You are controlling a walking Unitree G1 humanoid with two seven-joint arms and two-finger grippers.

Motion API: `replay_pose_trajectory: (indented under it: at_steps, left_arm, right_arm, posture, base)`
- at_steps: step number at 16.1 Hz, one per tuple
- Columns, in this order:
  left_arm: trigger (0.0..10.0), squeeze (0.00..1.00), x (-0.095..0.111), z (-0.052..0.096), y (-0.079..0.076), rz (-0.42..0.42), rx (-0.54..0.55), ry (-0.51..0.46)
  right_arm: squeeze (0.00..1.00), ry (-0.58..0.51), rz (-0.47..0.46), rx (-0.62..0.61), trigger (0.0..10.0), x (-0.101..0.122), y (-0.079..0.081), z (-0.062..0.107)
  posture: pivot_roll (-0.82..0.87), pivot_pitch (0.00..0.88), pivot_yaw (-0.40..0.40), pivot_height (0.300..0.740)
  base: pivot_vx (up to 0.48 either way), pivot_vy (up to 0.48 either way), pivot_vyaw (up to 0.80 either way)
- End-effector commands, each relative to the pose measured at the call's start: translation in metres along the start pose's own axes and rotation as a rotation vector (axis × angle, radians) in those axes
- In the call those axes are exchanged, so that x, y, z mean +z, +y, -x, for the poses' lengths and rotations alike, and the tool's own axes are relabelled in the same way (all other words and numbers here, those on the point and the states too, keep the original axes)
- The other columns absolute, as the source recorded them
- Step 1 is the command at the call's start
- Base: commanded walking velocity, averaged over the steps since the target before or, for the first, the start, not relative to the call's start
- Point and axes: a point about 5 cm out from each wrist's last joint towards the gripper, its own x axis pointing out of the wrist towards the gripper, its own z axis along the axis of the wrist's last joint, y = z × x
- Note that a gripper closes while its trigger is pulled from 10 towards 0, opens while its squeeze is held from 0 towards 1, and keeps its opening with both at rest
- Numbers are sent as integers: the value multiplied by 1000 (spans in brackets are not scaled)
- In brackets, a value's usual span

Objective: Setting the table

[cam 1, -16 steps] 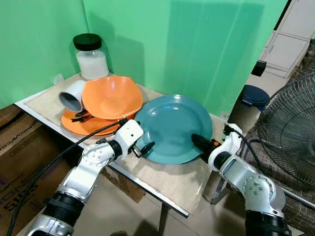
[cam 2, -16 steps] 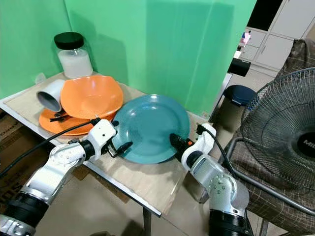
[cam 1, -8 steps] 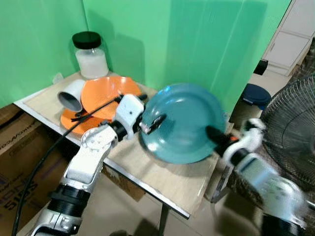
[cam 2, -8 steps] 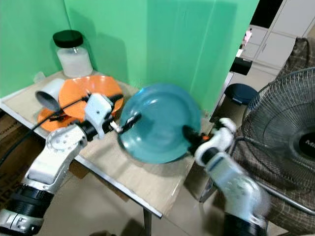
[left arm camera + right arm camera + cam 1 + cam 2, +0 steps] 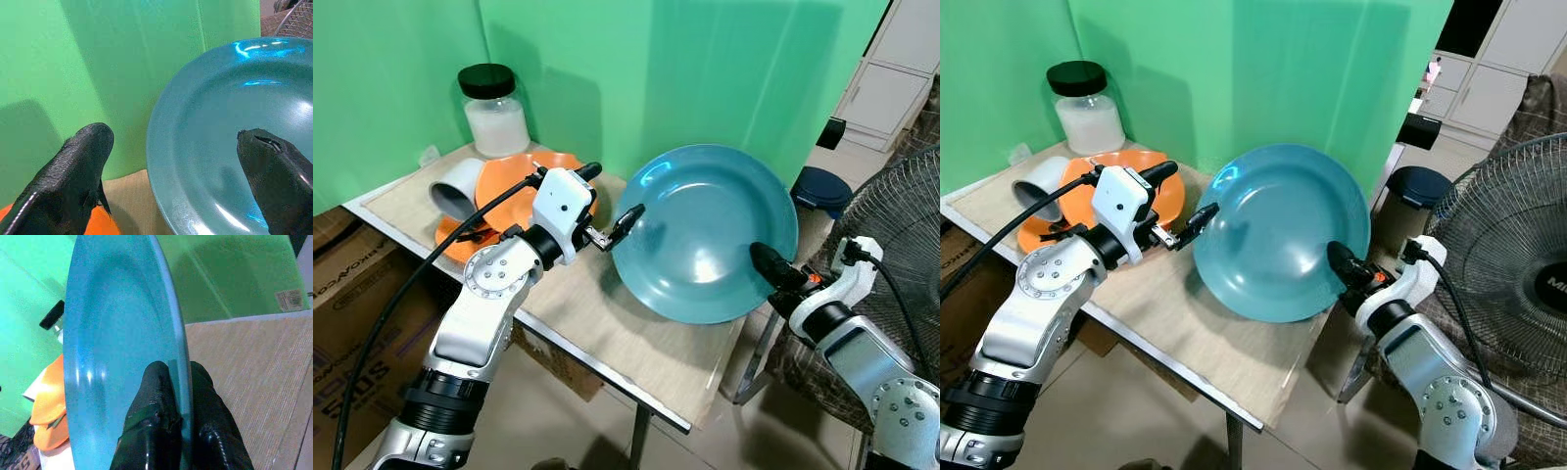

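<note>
A teal plate (image 5: 705,230) is up off the table, tilted with its face toward me. My right gripper (image 5: 762,257) is shut on its right rim; in the right wrist view both fingers (image 5: 156,396) pinch the edge. My left gripper (image 5: 614,190) stands open at the plate's left rim, one fingertip (image 5: 634,211) in front of the plate's face and the other above the orange bowl (image 5: 504,181). In the left wrist view the plate's edge shows between the wide-spread fingers (image 5: 83,161).
The orange bowl sits on an orange plate (image 5: 450,245) with a grey cup (image 5: 455,186) lying beside it and a black-lidded jar (image 5: 494,113) behind. The table's front edge (image 5: 626,392) is close. A fan (image 5: 901,225) stands right, cardboard boxes (image 5: 352,284) left.
The teal plate has come up off the table and tipped toward me, carried to the right. Both arms have risen with it, and the left gripper's fingers have stayed apart.
</note>
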Motion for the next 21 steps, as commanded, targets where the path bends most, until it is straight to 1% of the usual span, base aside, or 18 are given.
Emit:
replay_pose_trajectory:
  at_steps: [1, 10, 11, 12, 13, 16, 17, 18, 19, 20, 21]
  left_arm:
    - [10000, 0, 2, 0, -1, 4, -7, -8]
    - [10000, 0, 2, 0, -1, 4, -7, -8]
    - [10000, 0, 5, 5, 1, 9, 19, 3]
    - [10000, 0, -15, 29, -15, 3, -65, 164]
    - [10000, 0, -23, 38, -24, 6, -108, 228]
    - [10000, 0, -22, 38, -26, 12, -107, 224]
    - [10000, 0, -21, 39, -25, 17, -90, 217]
    - [10000, 0, -15, 41, -20, 17, -19, 191]
    - [10000, 0, -13, 42, -19, 19, 0, 187]
    - [10000, 0, -9, 46, -18, 27, 47, 173]
    - [10000, 0, -6, 54, -22, 48, 111, 168]
  right_arm:
    - [0, -36, 9, 46, 0, 8, 7, 0]
    - [0, -36, 9, 46, 0, 8, 7, 0]
    - [0, -93, 39, 83, 0, 16, 12, 9]
    - [0, -90, 267, -3, 10000, 6, 19, 10]
    - [0, -88, 350, -35, 10000, 1, 23, 9]
    - [0, -103, 349, -21, 10000, 1, 26, 12]
    - [0, -116, 348, -17, 10000, 3, 27, 13]
    - [0, -184, 346, -14, 10000, 9, 29, 17]
    - [0, -212, 345, -19, 10000, 10, 30, 19]
    - [0, -285, 326, -39, 10000, 16, 31, 26]
    - [0, -344, 330, -64, 10000, 20, 32, 38]
  posture:
    - [66, 0, -20, 740]
    - [66, 0, -20, 740]
    - [62, 0, -13, 740]
    - [70, 0, -32, 740]
    - [70, 0, -32, 740]
    - [62, 0, -23, 740]
    - [62, 0, -24, 740]
    - [63, 0, -27, 740]
    - [65, 0, -30, 740]
    - [64, 0, -31, 740]
    - [62, 0, -35, 740]
  base:
    - [0, 0, 0]
    - [0, 0, 0]
    - [0, 0, 0]
    - [0, 0, -800]
    - [0, 0, -800]
    - [0, 0, -800]
    - [0, 0, -800]
    - [0, 0, -800]
    - [0, 0, -800]
    - [0, 0, -800]
    - [0, 0, -800]
